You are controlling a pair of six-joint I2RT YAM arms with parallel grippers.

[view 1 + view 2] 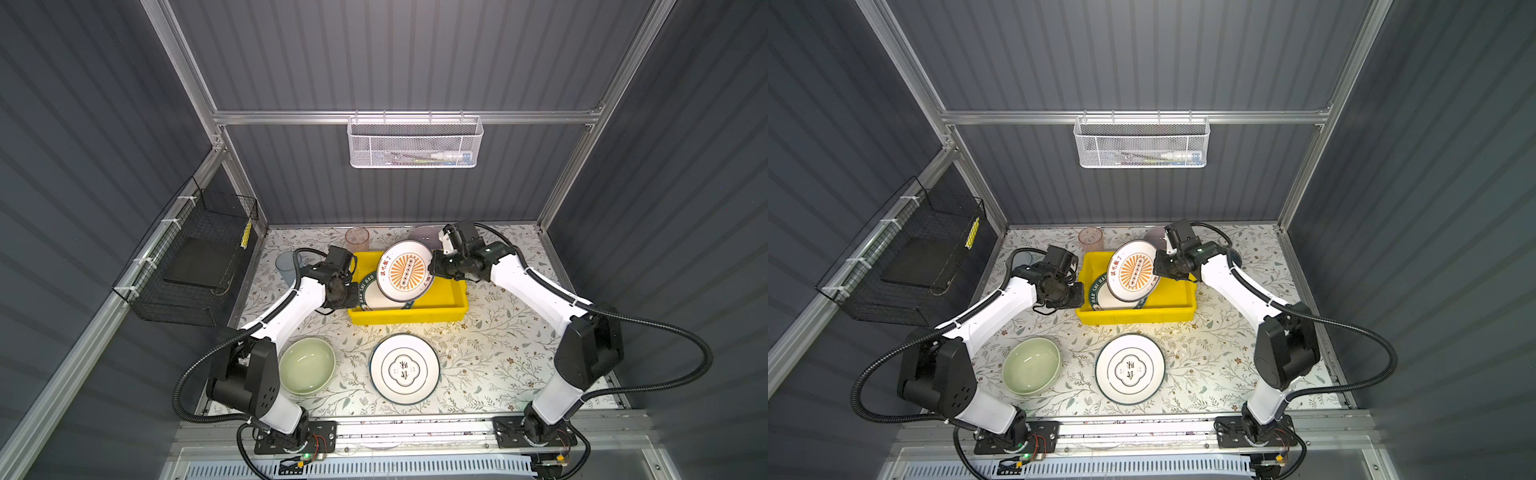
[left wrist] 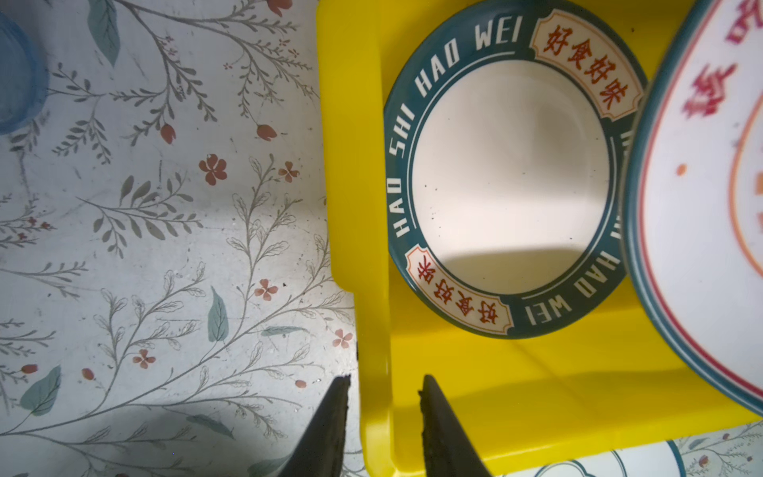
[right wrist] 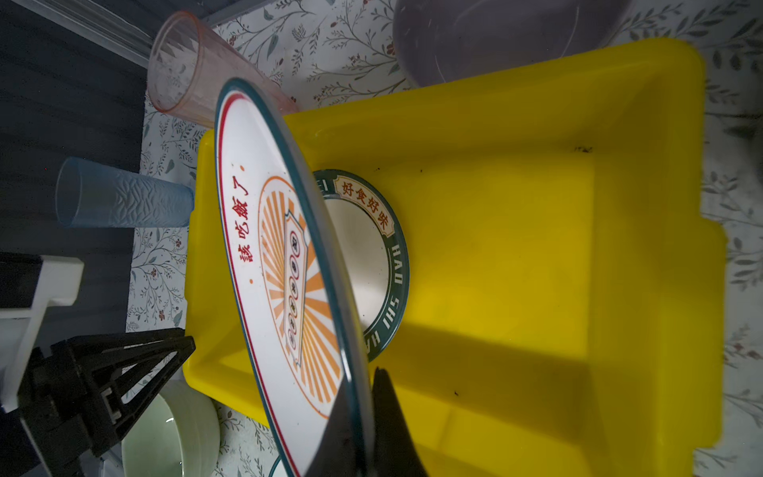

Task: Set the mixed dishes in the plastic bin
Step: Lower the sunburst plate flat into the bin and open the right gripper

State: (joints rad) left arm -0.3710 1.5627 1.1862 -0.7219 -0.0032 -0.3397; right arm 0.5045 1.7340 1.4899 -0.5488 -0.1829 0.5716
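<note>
While my right pincer [image 3: 363, 396] is clamped on the rim of the orange sunburst plate [image 1: 405, 270], that plate hangs tilted over the left half of the yellow bin [image 1: 449, 309].

- Green-rimmed lettered plate [image 2: 508, 177]: flat in the bin's left part, partly under the tilted plate. I cannot tell whether the two touch.
- My left pincer [image 2: 386, 376]: jaws apart, astride the bin's left wall, gripping nothing.
- Worktop [image 1: 498, 332], near side: white emblem plate [image 1: 404, 369], with the pale green bowl [image 1: 306, 365] to its left.
- Far side: pink tumbler [image 1: 357, 239], lilac bowl [image 1: 424, 237].
- Left of the bin: blue tumbler [image 1: 286, 266].
</note>
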